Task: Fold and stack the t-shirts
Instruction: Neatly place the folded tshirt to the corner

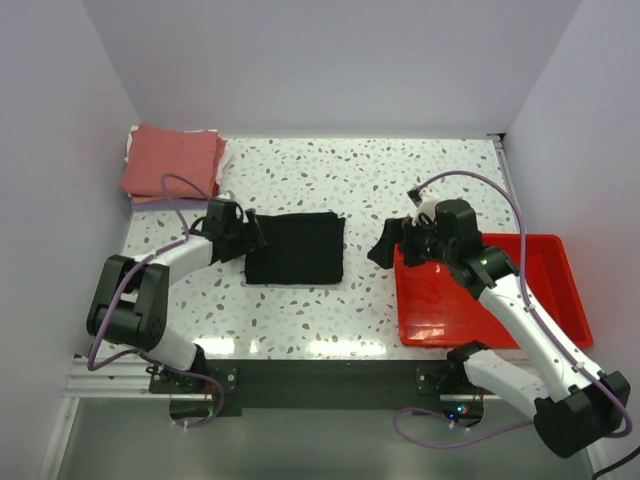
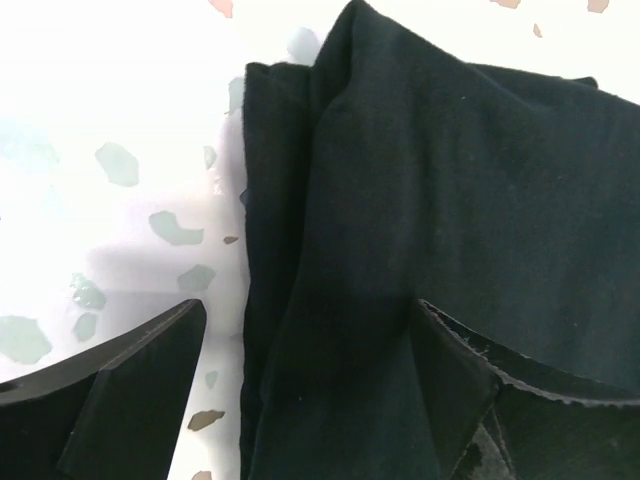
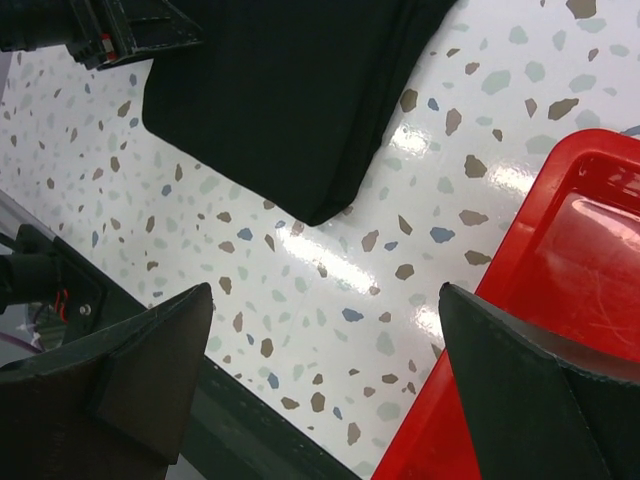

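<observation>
**Black shirt** (image 1: 296, 248): folded into a neat rectangle. It lies flat on the table (image 1: 400, 170), left of centre, between the two arms. In the left wrist view its left edge shows several stacked layers of cloth, one fold ridged up slightly.

**Stack** (image 1: 172, 160): folded shirts in the far left corner of the table, well apart from the black shirt. A salmon-red one is on top. Paler cloth edges peek out at the stack's left and right sides and look white.

**Left gripper** (image 1: 245, 233): at the left edge of the black shirt, low over it. The jaws are apart. In the wrist view one finger sits over bare table and the other over the cloth, with the layered edge between them. No pinch on the cloth is visible.

**Right gripper** (image 3: 325, 295): held above bare table, between the black shirt and the tray. The jaws are spread wide with nothing between them.

**Tray** (image 1: 560, 290): red plastic, on the right side of the table and set apart from the black shirt. The right arm crosses over it. Its floor is glossy and scuffed.

**Table**: white with speckled chips, and glare on the near part.
</observation>
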Motion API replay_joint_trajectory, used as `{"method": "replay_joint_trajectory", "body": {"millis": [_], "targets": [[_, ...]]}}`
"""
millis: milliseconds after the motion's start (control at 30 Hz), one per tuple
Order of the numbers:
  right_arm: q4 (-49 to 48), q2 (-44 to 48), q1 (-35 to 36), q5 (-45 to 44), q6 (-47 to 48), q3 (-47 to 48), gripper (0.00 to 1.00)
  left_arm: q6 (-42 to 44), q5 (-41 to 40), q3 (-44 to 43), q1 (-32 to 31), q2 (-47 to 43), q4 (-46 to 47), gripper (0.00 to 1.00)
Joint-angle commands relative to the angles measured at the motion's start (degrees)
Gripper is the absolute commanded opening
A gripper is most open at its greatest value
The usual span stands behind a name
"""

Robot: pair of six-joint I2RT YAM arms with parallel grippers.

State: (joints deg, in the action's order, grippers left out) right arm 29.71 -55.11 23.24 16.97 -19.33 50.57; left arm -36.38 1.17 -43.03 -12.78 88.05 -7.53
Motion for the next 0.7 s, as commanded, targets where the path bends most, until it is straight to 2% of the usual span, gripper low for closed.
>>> {"method": "replay_joint_trajectory", "body": {"millis": [0, 167, 267, 300, 367, 400, 567, 667], "targets": [[-0.2, -0.5, 0.0, -1.2, 1.1, -0.8, 0.99, -0.1, 2.3, 2.3, -0.8, 1.7, 2.6, 0.83], [-0.5, -1.4, 0.0, -1.6, 1.8, -1.0, 0.99, -0.4, 0.4, 1.5, -3.8, 4.9, 2.3, 0.74], [-1.1, -2.2, 0.0, -2.6, 2.4, -1.3, 0.99, -1.1, 0.0, 0.6, -5.2, 7.5, 1.8, 0.63], [-1.1, -2.4, 0.0, -3.2, 2.5, -1.3, 0.99, -1.1, -0.6, 0.5, -5.4, 7.9, 1.6, 0.55], [-1.3, -3.1, -0.1, -3.2, 2.9, -1.3, 0.99, -1.5, -1.0, 0.3, -6.1, 8.6, 1.6, 0.49], [-1.5, -3.2, -0.1, -3.1, 3.0, -1.4, 0.99, -1.4, -1.0, 0.1, -6.6, 8.8, 1.1, 0.40], [-2.7, -4.7, -0.1, -3.6, 3.6, -1.8, 0.99, -1.0, -5.0, -2.3, -7.9, 9.3, -1.1, 0.19], [-3.3, -5.5, 0.0, -4.9, 3.7, -2.2, 0.99, 0.4, -5.0, -4.3, -8.1, 9.6, -1.7, 0.00]]}}
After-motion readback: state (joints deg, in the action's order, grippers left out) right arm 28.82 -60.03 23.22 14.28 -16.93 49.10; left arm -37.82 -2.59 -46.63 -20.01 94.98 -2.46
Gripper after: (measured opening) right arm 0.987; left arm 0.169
